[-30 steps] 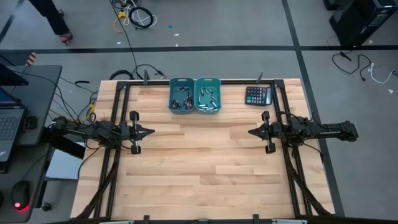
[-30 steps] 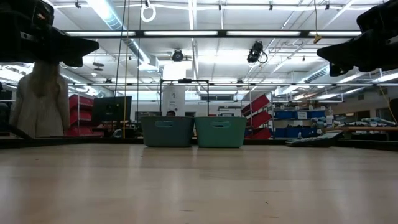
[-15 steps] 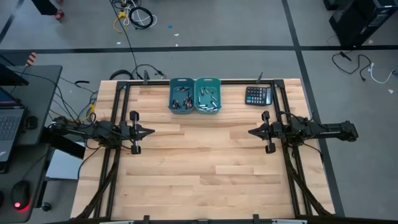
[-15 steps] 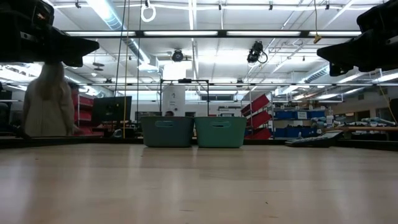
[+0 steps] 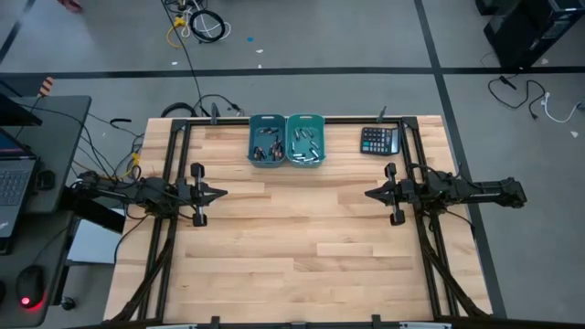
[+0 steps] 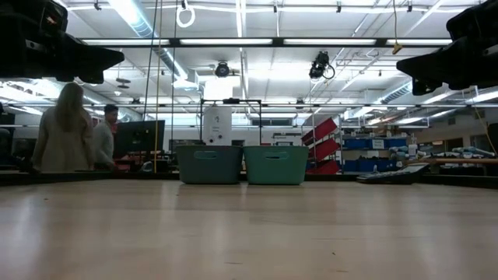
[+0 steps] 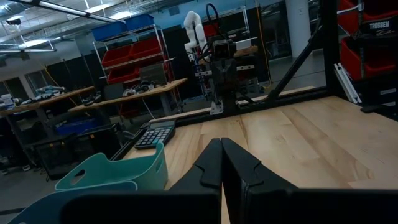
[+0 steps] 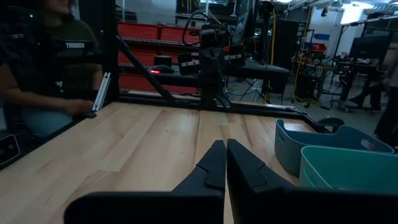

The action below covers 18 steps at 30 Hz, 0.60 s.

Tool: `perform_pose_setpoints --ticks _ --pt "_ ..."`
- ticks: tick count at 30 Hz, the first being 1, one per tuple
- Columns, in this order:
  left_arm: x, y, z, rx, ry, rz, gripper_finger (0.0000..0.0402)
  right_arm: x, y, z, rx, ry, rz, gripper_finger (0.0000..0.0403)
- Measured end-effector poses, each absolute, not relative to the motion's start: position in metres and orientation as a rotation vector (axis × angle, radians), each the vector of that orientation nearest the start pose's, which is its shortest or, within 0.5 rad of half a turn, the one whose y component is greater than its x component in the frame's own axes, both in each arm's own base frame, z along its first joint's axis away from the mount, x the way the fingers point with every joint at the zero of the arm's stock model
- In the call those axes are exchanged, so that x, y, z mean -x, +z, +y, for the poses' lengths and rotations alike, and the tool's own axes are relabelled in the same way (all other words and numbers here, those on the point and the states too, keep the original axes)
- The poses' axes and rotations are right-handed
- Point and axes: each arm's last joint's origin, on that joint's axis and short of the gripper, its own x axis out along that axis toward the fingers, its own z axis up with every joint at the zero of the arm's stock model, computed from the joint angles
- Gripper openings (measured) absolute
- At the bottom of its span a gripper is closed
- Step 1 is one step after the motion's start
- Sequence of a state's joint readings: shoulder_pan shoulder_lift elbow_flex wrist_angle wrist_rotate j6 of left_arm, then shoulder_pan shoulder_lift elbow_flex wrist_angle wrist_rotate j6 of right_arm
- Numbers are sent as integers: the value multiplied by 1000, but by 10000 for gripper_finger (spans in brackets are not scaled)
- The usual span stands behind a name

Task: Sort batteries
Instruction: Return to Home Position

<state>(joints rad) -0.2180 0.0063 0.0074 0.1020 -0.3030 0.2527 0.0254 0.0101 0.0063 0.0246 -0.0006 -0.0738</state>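
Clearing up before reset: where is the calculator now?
In the high view the calculator lies near the table's top-right corner, right of the lighter teal bin, not touching it.

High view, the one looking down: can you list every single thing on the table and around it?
Light wooden table: one, pale wood, middle of the picture.
Blue-teal plastic bin: one, at the table's far edge.
Green-teal plastic bin: one, right beside the blue-teal bin.
Dark batteries: several, black, inside the blue-teal bin.
Silvery batteries: several, grey, inside the green-teal bin.
Black calculator: one, at the far right corner of the table.
Laptop: one, dark, on a side desk left of the table.
People: one, only a foot showing at the picture's top-left edge.
Left gripper: one, dark, shut, raised above the table's left side.
Right gripper: one, dark, shut, raised above the right side.
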Motion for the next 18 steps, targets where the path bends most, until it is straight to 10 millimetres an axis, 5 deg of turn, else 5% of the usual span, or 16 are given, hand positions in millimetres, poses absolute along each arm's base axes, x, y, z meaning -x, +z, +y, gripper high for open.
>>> perform_pose_setpoints --ticks 18 --pt "-95 175 -12 -226 97 -88 2 -98 167 3 74 25 -21 4"
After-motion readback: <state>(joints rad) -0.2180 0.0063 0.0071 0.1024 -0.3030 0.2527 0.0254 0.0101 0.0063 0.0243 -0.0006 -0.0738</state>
